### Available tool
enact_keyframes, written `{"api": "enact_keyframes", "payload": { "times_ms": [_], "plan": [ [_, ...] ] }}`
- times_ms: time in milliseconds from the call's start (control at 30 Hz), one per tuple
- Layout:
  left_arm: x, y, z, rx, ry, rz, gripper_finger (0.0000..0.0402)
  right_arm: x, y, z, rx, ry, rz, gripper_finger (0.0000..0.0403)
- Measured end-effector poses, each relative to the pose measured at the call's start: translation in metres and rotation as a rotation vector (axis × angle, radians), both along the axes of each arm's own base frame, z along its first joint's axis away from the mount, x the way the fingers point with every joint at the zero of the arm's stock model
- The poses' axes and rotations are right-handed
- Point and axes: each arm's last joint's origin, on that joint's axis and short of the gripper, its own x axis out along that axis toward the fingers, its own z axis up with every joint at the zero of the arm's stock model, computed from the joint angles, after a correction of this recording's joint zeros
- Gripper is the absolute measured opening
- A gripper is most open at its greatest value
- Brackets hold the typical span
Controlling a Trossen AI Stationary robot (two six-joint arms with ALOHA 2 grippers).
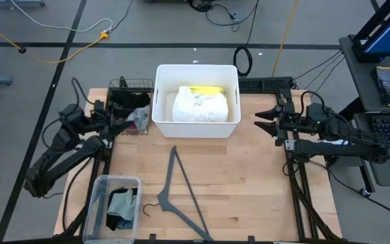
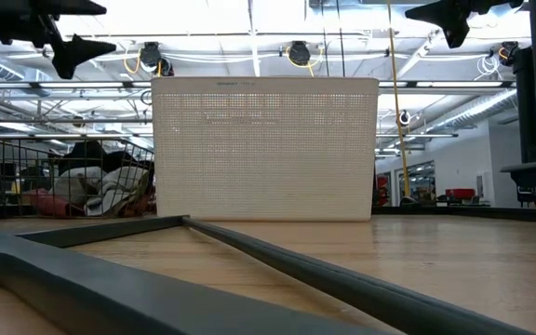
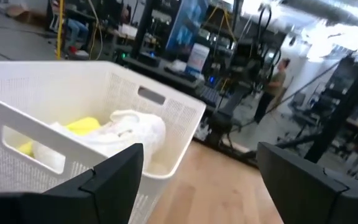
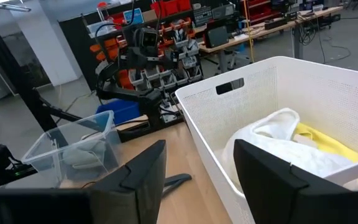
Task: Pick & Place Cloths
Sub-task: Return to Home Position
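Observation:
A white cloth (image 1: 198,106) lies in the white perforated basket (image 1: 160,102) with a yellow cloth (image 1: 205,89) at its far side; both also show in the left wrist view, white cloth (image 3: 135,127) and yellow cloth (image 3: 82,126). More cloths, among them a pale grey one (image 1: 141,116) and a black one (image 1: 124,103), are heaped in a wire basket (image 1: 128,84). My left gripper (image 1: 122,123) hovers open beside that heap, raised above the table. My right gripper (image 1: 259,120) hovers open to the right of the white basket. Neither holds anything.
A clear plastic bin (image 1: 97,196) at the near left corner holds a sage-green cloth (image 1: 122,201) and a dark one. A thin grey clothes hanger (image 1: 181,193) lies on the wood in the middle. Bare table lies between the hanger and the right edge.

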Motion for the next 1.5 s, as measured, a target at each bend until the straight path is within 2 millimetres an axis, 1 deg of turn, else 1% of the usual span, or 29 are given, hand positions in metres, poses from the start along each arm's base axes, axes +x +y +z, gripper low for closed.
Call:
{"api": "enact_keyframes", "payload": {
  "times_ms": [200,400,600,733,867,933,1100,1200,1300,1400,1500],
  "plan": [
    [0.005,-0.003,-0.003,0.036,0.028,0.026,0.0315,0.000,0.000,0.000,-0.006,0.002,0.000,0.0181],
    [0.016,-0.006,-0.024,-0.009,0.062,-0.025,0.0316,0.000,0.000,-0.001,-0.030,0.013,0.002,0.0181],
    [0.021,-0.010,-0.027,0.021,0.051,-0.028,0.0315,-0.001,0.000,-0.005,-0.023,0.059,0.003,0.0181],
    [0.018,-0.014,-0.034,0.021,0.107,-0.015,0.0321,-0.003,0.001,-0.009,-0.018,0.093,0.004,0.0181],
    [0.007,-0.018,-0.041,-0.008,0.145,0.041,0.0323,-0.007,0.001,-0.010,-0.037,0.083,0.006,0.0181],
    [0.001,-0.020,-0.045,-0.025,0.164,0.061,0.0321,-0.010,0.002,-0.015,-0.047,0.084,0.007,0.0181],
    [0.002,-0.019,-0.046,-0.024,0.168,0.101,0.0316,-0.018,0.004,-0.033,-0.032,0.038,0.003,0.0181],
    [0.007,-0.018,-0.055,-0.046,0.172,0.115,0.0315,-0.024,0.005,-0.047,0.001,0.019,0.000,0.0181],
    [0.013,-0.017,-0.058,-0.027,0.093,0.120,0.0315,-0.027,0.005,-0.061,0.013,-0.011,-0.001,0.0181],
    [0.022,-0.017,-0.073,-0.029,0.067,0.097,0.0315,-0.030,0.006,-0.071,0.005,-0.052,-0.005,0.0181],
    [0.026,-0.017,-0.080,-0.037,0.041,0.081,0.0314,-0.033,0.005,-0.082,0.007,-0.058,-0.054,0.0181]
  ]
}}
